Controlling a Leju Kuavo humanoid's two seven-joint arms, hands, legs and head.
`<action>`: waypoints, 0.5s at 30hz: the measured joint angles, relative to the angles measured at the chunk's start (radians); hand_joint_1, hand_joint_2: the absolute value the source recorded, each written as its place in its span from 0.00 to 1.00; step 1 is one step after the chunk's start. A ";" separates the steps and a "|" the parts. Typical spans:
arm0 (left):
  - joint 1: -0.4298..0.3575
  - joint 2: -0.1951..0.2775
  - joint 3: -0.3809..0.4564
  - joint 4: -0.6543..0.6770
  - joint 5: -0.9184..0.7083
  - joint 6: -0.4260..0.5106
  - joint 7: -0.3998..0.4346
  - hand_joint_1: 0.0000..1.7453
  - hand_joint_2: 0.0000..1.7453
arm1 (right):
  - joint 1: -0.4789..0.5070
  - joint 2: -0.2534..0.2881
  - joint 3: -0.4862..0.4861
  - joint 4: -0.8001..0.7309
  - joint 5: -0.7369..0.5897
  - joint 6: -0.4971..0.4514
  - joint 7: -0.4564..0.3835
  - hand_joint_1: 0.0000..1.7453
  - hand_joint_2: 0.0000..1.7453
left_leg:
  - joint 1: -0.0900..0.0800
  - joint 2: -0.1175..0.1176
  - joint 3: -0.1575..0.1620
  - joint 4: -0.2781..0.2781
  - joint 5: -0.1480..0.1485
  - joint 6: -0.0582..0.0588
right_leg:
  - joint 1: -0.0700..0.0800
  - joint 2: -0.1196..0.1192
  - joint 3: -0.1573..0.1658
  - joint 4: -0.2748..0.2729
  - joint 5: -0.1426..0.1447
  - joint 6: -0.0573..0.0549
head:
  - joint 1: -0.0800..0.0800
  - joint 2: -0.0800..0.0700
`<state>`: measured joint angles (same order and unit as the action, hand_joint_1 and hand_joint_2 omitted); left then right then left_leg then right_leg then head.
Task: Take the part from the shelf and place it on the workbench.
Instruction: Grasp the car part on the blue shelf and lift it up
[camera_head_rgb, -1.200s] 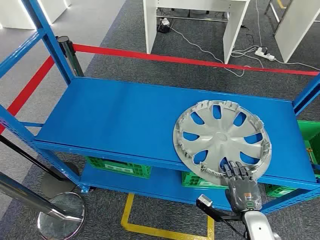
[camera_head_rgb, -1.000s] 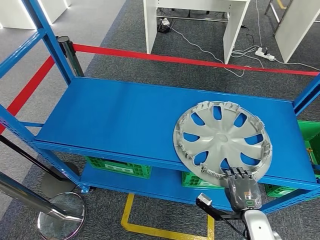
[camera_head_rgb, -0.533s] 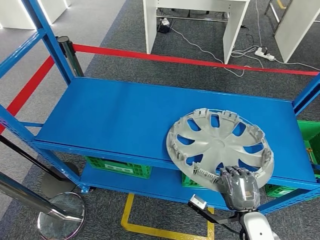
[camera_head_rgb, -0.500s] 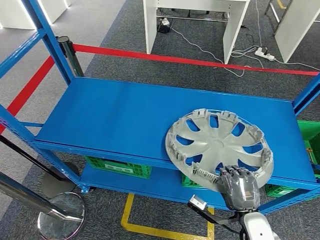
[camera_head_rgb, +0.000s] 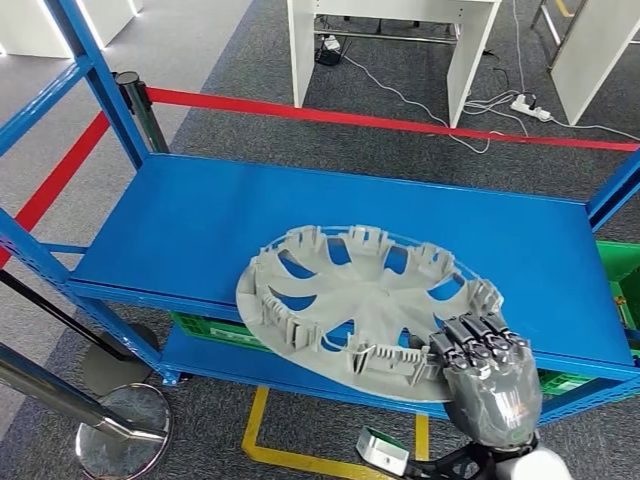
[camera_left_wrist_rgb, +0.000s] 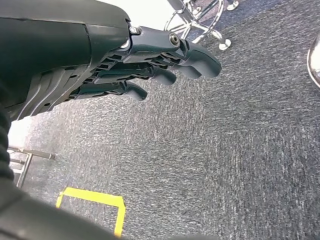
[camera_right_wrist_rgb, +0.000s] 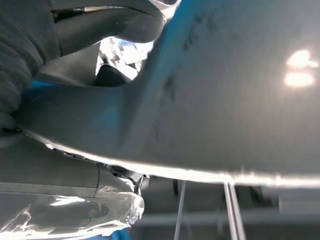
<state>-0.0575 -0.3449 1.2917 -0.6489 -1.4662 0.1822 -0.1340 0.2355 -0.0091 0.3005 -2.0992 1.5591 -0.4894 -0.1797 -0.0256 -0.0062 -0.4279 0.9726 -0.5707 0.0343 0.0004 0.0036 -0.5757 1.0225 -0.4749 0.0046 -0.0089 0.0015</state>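
Hubcap (camera_head_rgb: 355, 300) nearer, near rim hand-hidden.

No text, label, brand, number or sign can be read on anything in these views.

Our right hand (camera_head_rgb: 489, 375) comes in low on the right of the head view, back upward, its dark fingers (camera_head_rgb: 474, 336) curled over the near rim of the hubcap (camera_head_rgb: 355, 300) it grips. Our left hand (camera_left_wrist_rgb: 124, 60) hangs at our side over the floor, holding nothing, fingers (camera_left_wrist_rgb: 196, 52) extended and slightly apart.
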 joint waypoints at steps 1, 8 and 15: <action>0.000 0.000 0.000 0.000 0.000 0.001 0.002 0.00 1.00 | 0.001 0.002 0.005 -0.026 0.000 -0.015 0.000 1.00 1.00 | 0.000 0.000 0.000 0.000 0.000 0.000 | 0.000 0.000 0.000 0.000 0.000 0.000 | 0.000 0.000; 0.000 0.000 -0.004 0.001 0.001 0.012 0.015 0.00 1.00 | 0.013 0.003 0.019 -0.148 0.000 -0.076 0.007 1.00 1.00 | 0.000 0.000 0.000 0.000 0.000 0.000 | 0.000 0.001 0.001 0.000 0.000 0.000 | 0.000 0.000; 0.000 0.000 -0.008 0.001 0.002 0.015 0.020 0.00 1.00 | 0.021 0.003 0.028 -0.181 0.000 -0.089 0.007 1.00 1.00 | 0.000 0.000 0.000 0.000 0.000 0.000 | 0.000 0.001 0.000 0.000 0.000 0.000 | 0.000 0.000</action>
<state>-0.0573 -0.3452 1.2838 -0.6481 -1.4642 0.1970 -0.1142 0.2562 -0.0065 0.3281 -2.2801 1.5591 -0.5786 -0.1724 -0.0259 -0.0059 -0.4278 0.9726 -0.5707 0.0343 0.0001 0.0041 -0.5754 1.0224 -0.4748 0.0047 -0.0086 0.0015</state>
